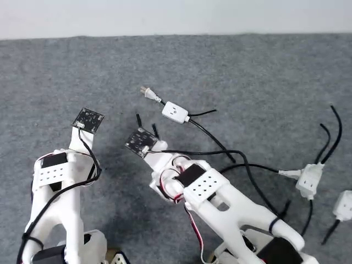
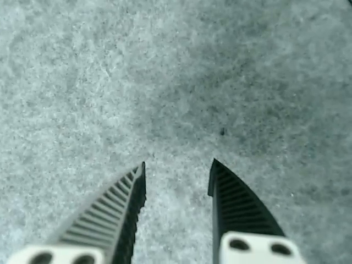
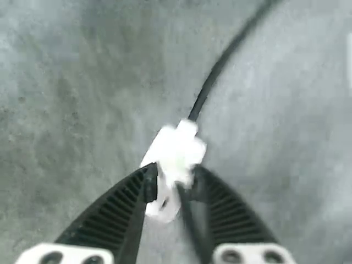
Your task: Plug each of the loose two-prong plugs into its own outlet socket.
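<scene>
as its jaws pinch, the right end effector point(image 3: 172, 171) holds a plug point(image 3: 177, 149).

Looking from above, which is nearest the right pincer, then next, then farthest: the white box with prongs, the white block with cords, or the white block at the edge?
1. White box with prongs: just past the right pincer, mid-table.
2. White block with cords: far over on the right.
3. White block at the edge: farthest right.

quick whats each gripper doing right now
Left gripper: open, holding nothing.
Right gripper: closed on a white plug with a black cord.
</scene>
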